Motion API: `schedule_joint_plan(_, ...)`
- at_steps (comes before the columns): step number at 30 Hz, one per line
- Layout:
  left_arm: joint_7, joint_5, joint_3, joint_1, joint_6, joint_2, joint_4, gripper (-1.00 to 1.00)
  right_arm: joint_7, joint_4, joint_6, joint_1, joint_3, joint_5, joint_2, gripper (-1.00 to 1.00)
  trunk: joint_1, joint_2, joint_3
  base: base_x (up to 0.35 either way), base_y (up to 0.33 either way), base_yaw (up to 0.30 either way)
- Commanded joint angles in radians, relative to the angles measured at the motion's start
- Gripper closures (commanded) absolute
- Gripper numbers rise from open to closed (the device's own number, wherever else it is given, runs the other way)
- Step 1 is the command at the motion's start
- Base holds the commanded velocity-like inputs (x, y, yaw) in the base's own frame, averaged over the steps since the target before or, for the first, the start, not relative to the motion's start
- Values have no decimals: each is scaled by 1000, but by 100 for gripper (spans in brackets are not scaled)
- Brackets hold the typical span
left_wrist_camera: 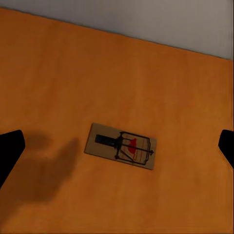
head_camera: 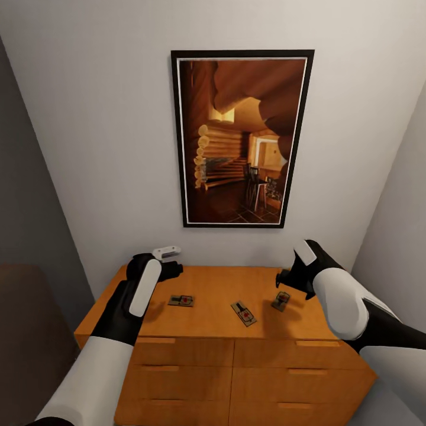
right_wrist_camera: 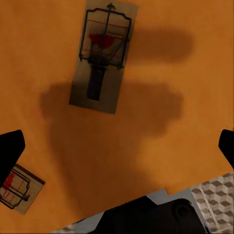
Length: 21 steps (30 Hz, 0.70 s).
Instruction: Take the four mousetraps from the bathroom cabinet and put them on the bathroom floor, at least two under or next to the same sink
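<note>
Cabinet (head_camera: 213, 319): orange-brown wood, drawers in front, below a framed picture (head_camera: 239, 139) on the wall.
Mousetraps: three flat on the cabinet top; left one (head_camera: 181, 300), middle one (head_camera: 243, 313), right one (head_camera: 281, 300).
Left gripper (head_camera: 168, 263): above the top near the left trap, fingers wide apart.
Right gripper (head_camera: 287, 277): above the right trap, fingers wide apart, empty.
Floor (right_wrist_camera: 214, 192): cube-patterned tiles past the cabinet edge.

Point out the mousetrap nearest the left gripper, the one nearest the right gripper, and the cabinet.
left mousetrap (left_wrist_camera: 121, 145), left wrist view, middle of its wooden board.
right mousetrap (head_camera: 281, 300), head view, centre of the board.
cabinet (head_camera: 213, 325), head view, bare part of its top near the front edge.
</note>
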Motion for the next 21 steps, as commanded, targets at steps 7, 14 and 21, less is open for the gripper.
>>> schedule_joint_plan(7,9,40,-4,-1,2,-2,-9,-100,-12,52,0,-1,-43,-43,-27,-100,0,-2,-2,0,0,0)
schedule_joint_plan(14,8,46,-7,-1,1,-2,-18,-100,-14,60,-2,-1,-55,-55,-33,-100,0,-2,-2,0,0,0)
schedule_joint_plan(21,8,48,-8,-1,0,-4,-20,-100,-15,61,-2,-1,-58,-55,-32,-100,0,-2,-2,0,0,0)
